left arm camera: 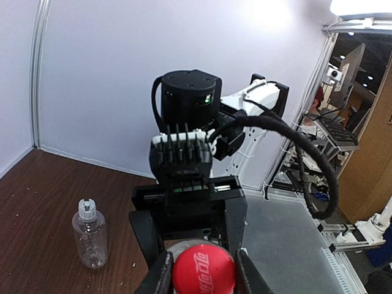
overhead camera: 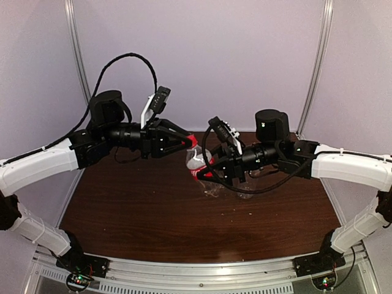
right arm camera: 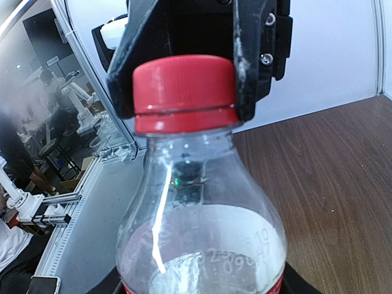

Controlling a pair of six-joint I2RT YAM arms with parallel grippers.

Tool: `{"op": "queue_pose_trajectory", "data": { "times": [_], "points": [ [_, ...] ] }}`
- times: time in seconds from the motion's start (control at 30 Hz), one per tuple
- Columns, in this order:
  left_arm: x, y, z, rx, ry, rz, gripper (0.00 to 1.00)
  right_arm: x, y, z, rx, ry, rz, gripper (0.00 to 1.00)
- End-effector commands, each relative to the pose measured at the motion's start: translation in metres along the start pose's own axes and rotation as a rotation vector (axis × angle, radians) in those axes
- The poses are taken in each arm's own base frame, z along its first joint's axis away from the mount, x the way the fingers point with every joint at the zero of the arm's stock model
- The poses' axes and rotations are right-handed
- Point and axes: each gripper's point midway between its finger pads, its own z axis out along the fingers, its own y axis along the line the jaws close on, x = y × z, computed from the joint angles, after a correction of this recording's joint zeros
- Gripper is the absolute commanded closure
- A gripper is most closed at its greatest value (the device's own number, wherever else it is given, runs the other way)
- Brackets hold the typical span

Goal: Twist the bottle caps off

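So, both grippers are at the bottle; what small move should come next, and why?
Probably the left gripper should turn the red cap to loosen it. Its jaws are shut on the cap, and the right gripper grips the bottle lower down.

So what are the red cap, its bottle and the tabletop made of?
The red cap looks like opaque satin plastic, with a moulded ring line near its base. The bottle: clear glossy plastic, see-through, with a glare streak. The tabletop: dark matte wood grain, veneer or laminate, cannot tell.
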Motion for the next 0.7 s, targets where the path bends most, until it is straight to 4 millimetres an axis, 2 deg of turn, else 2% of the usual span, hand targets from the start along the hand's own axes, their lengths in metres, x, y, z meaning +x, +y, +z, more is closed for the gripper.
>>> {"op": "queue_pose_trajectory", "data": {
  "times": [0.0,0.07,0.33,0.37,0.5,0.57,0.67],
  "points": [
    [-0.004,0.010,-0.001,-0.056,-0.029,-0.023,0.88,0.005,-0.017,0.000,0.095,0.006,-0.013,0.66],
    [-0.007,0.019,-0.004,-0.122,-0.036,-0.047,1.00,0.006,-0.027,-0.002,0.158,0.016,-0.013,0.67],
    [-0.015,0.065,-0.030,-0.504,-0.141,-0.225,1.00,0.014,-0.072,-0.014,0.421,0.056,-0.021,0.73],
    [-0.011,0.075,-0.038,-0.597,-0.148,-0.269,1.00,0.014,-0.077,-0.016,0.451,0.057,-0.023,0.73],
    [0.000,0.093,-0.055,-0.818,-0.185,-0.362,1.00,0.014,-0.098,-0.025,0.581,0.045,-0.013,0.74],
    [0.002,0.096,-0.056,-0.850,-0.195,-0.375,1.00,0.015,-0.104,-0.027,0.619,0.041,-0.007,0.74],
    [0.006,0.098,-0.053,-0.848,-0.192,-0.391,0.89,0.016,-0.106,-0.027,0.625,0.045,-0.003,0.74]
  ]
}}
